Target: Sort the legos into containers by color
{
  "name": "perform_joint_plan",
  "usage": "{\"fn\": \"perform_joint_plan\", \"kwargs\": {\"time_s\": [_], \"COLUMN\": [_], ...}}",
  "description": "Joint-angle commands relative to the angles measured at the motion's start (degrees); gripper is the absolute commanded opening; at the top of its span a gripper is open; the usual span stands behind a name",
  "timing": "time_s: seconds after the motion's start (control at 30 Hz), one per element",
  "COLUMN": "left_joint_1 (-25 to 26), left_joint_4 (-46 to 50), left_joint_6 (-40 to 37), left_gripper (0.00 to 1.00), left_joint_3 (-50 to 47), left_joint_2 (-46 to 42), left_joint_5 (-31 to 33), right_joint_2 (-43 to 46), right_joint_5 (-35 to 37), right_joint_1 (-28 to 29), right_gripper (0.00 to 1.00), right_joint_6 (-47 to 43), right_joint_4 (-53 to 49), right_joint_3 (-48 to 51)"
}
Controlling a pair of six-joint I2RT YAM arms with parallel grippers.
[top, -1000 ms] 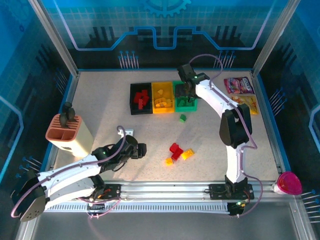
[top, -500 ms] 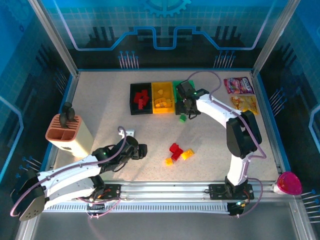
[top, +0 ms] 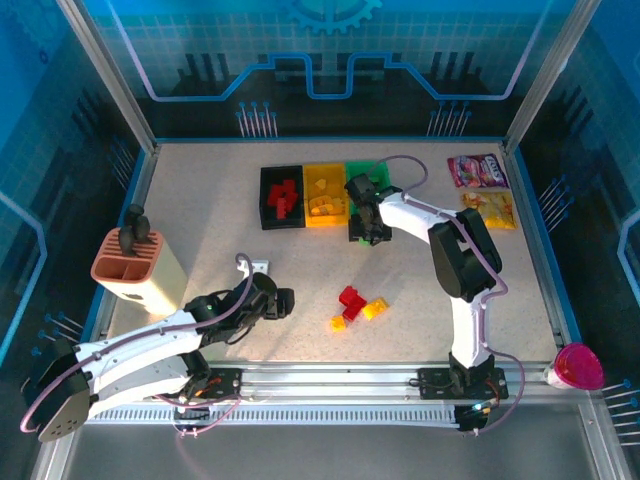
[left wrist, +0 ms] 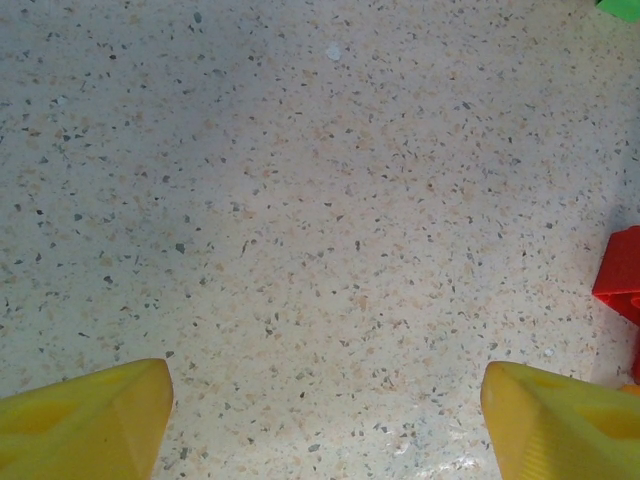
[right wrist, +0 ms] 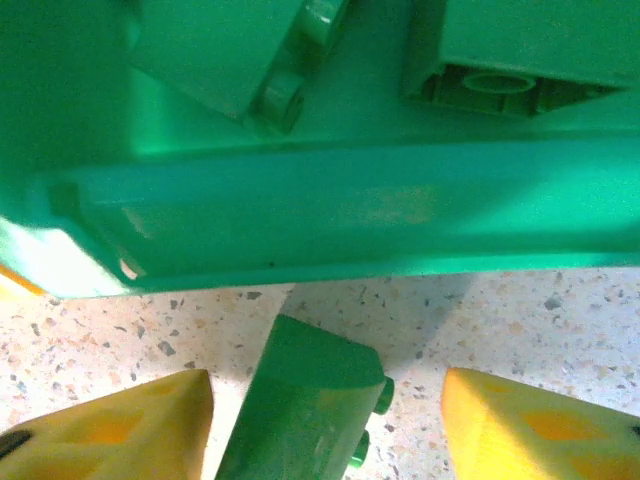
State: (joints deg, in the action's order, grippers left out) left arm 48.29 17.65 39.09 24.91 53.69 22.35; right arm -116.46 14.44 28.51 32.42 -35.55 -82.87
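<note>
Right claw [right wrist: 325, 388] is down at table level, just in front of the green bin [right wrist: 300, 215], jaws apart and straddling a loose green brick [right wrist: 300, 410]. In the right wrist view I see the brick lying on the speckled table [left wrist: 320, 200] between the two yellow fingers [right wrist: 110, 425], off-centre. Its left side is right up against the left finger, and I can't tell if they touch. On the other side there's a clear strip of table between the brick and the right finger. So it's not clamped on anything and nothing is lifted. The brick's studs face the right finger, and its far end is just short of the bin's front wall with a narrow band of table between. Past that wall I see two more green bricks [right wrist: 500, 60] lying inside the bin. From the top camera, the black bin [top: 283, 224] holds red bricks [top: 283, 196] and the yellow bin [top: 326, 222] next to it holds yellow bricks [top: 322, 206]; the right arm lies across the green one. A loose cluster [top: 355, 305] of red and yellow bricks sits mid-table, well apart from the bins. Left claw [top: 284, 300] is low over the table just left of that cluster, jaws wide open, holding nothing. In the left wrist view there's bare table between its fingertips, and a red brick [left wrist: 620, 275] at the right edge of the frame, beyond the right fingertip.
</note>
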Motion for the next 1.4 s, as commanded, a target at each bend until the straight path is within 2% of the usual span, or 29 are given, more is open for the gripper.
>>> {"fn": "perform_joint_plan", "kwargs": {"time_s": [0.0,0.23,0.4,0.57,0.7,1.1,1.27,1.37], "left_joint_1": [0.47,0.40,0.47,0.57,0.76,1.54,2.13,2.93], "left_joint_4": [-0.88,-1.48,-0.96,-0.73,-0.60,0.19,-0.15,-0.67], "left_joint_6": [0.72,0.72,0.38,0.27,0.28,-0.71,-2.03,-2.66], "left_gripper": [0.81,0.81,0.81,0.81,0.81,0.81,0.81,0.81], "left_joint_3": [-0.94,-0.91,-0.57,-0.55,-0.37,0.21,1.35,1.72], "left_joint_2": [0.51,1.15,0.90,0.55,0.32,-2.01,-1.57,-1.44], "left_joint_5": [1.55,1.52,1.55,1.65,1.74,2.22,1.82,1.65], "right_joint_2": [-0.96,0.02,3.41,6.70,6.31,-4.07,-7.99,-8.95], "right_joint_5": [-1.03,-0.11,1.10,3.22,3.84,1.04,0.31,-0.06], "right_joint_1": [1.07,2.58,3.17,2.89,0.83,-5.62,-6.46,-6.72], "right_gripper": [0.56,0.38,0.30,0.29,0.29,0.29,0.31,0.35], "right_joint_6": [1.33,1.58,1.34,-0.70,-3.07,-7.39,-7.39,-7.25], "right_joint_4": [0.88,0.36,-0.44,-2.46,-5.05,-12.03,-13.63,-13.59], "right_joint_3": [0.49,1.82,2.38,-0.63,-7.03,-27.53,-32.26,-33.06]}}
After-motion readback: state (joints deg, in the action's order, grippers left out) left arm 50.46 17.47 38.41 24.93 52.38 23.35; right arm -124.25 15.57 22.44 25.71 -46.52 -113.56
